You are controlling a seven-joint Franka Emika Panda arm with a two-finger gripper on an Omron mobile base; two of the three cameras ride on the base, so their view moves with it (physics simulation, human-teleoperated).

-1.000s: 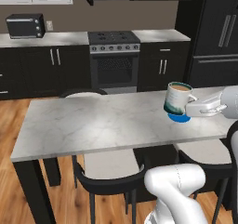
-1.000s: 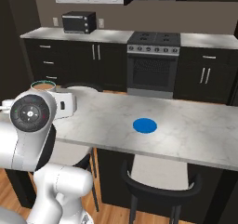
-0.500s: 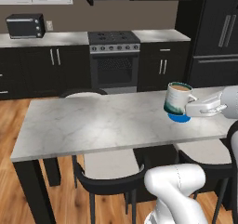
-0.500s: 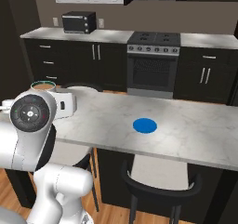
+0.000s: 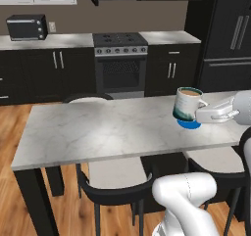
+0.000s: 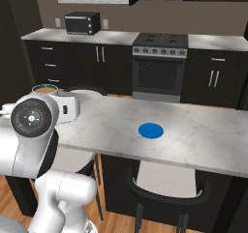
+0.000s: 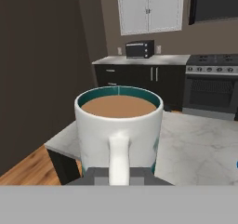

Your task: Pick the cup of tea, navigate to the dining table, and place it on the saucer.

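While you watch, gripper (image 5: 200, 113) is clamped on the cup of tea (image 5: 187, 104) by its handle, upright above dining table (image 6: 203, 135); saucer (image 6: 151, 130) sits apart.

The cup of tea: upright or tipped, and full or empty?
Upright and nearly full. In the hand view the cup of tea has a level rim with brown tea near it, and the gripper holds it by the handle.

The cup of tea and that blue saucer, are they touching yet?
Apart. In the right base view the saucer lies alone on the dining table, while the cup of tea is held far off at the table's end.
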